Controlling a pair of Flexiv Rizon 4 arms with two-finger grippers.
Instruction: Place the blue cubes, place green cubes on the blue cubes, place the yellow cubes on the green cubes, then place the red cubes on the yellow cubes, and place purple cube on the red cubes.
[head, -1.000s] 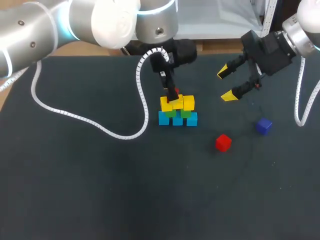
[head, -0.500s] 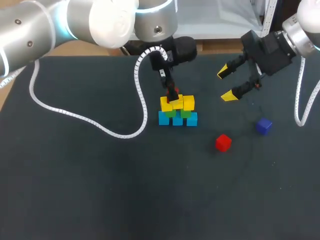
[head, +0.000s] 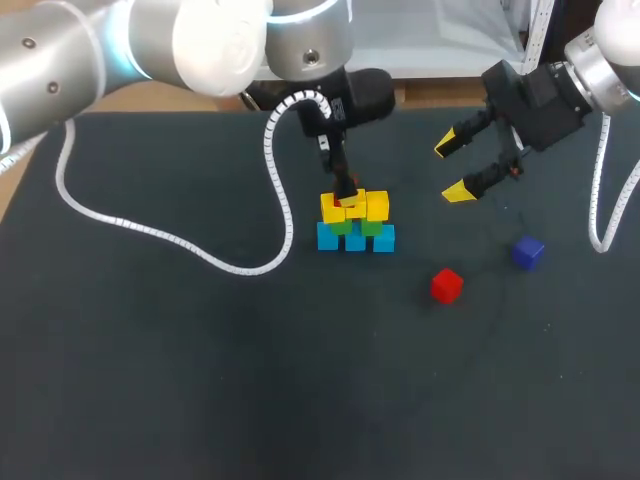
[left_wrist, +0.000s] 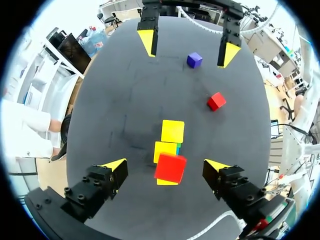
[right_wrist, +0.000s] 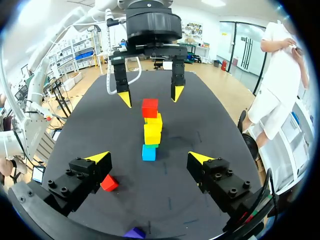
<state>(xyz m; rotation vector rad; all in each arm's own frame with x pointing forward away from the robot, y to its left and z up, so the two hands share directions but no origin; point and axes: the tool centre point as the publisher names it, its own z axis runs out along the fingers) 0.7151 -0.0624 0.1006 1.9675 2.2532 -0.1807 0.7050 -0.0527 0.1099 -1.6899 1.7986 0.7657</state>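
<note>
Loose red cube (head: 446, 285) lies on the surface (head: 200, 380), ahead of the left fingers (left_wrist: 116, 165) and off to one side, apart from the stack. Purple cube (head: 527, 252) is further ahead of them, alone, roughly under the right fingers (right_wrist: 197, 158).

Stack sits ahead of the right fingers:
- three blue cubes (head: 355, 240) in a row at the base
- two green cubes (head: 340, 227) on the blues
- three yellow cubes (head: 377, 205) on the greens
- top red cube (right_wrist: 149, 107) on the yellow layer, between and just below the left fingertips

Left fingers are spread wide, with a visible gap to the top red cube on both sides and no contact. Left arm (head: 200, 40) extends over the back of the surface, wrist pointing straight down over the stack.

Right fingers are also spread wide and hold nothing. They are raised above the surface, well apart from the stack. Right arm (head: 610, 60) is at the far corner on its own side, fingers angled down toward the stack.
</note>
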